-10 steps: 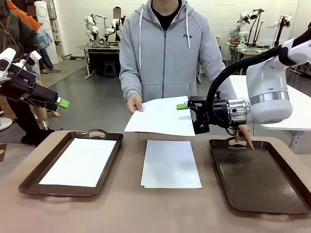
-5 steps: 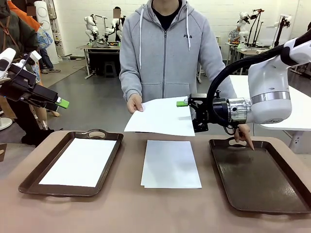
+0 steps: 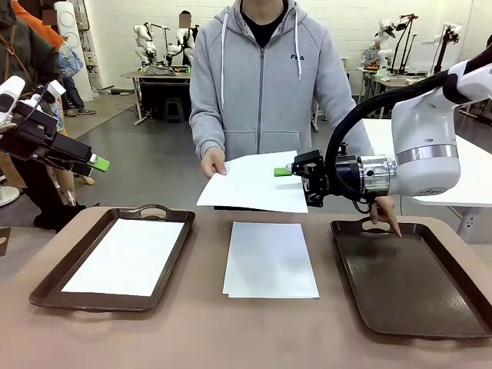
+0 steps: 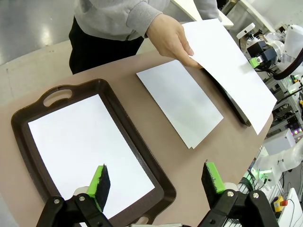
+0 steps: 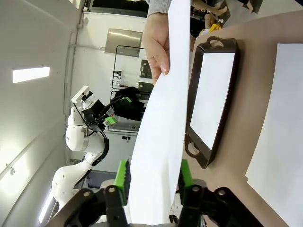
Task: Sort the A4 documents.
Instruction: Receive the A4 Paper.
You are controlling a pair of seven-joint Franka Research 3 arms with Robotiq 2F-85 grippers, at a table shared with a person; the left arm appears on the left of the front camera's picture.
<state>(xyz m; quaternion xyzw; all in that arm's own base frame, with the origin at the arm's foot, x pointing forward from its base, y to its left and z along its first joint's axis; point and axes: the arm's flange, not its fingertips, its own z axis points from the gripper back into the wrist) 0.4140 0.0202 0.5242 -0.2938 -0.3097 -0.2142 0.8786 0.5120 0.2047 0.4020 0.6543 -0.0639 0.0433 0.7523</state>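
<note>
Brown tabletop (image 3: 200, 338) fills the lower frame. Left tray (image 3: 46, 286) lower left, one white sheet (image 3: 127, 257) flat inside it. Loose sheets (image 3: 269, 261) flat on the table at centre, between the trays. Right tray (image 3: 415, 292) lower right, bare inside; person's far hand (image 3: 387, 214) touches its handle. Person's near hand (image 3: 213, 164) holds the raised sheet (image 3: 250, 184) in the air, mid-frame. Right gripper (image 3: 284, 172): pads either side of that sheet's edge, can't tell if pinching. Left gripper (image 4: 158, 177) spread wide, above the left tray. Grey floor (image 3: 146, 165), white wall (image 3: 115, 23) behind.
</note>
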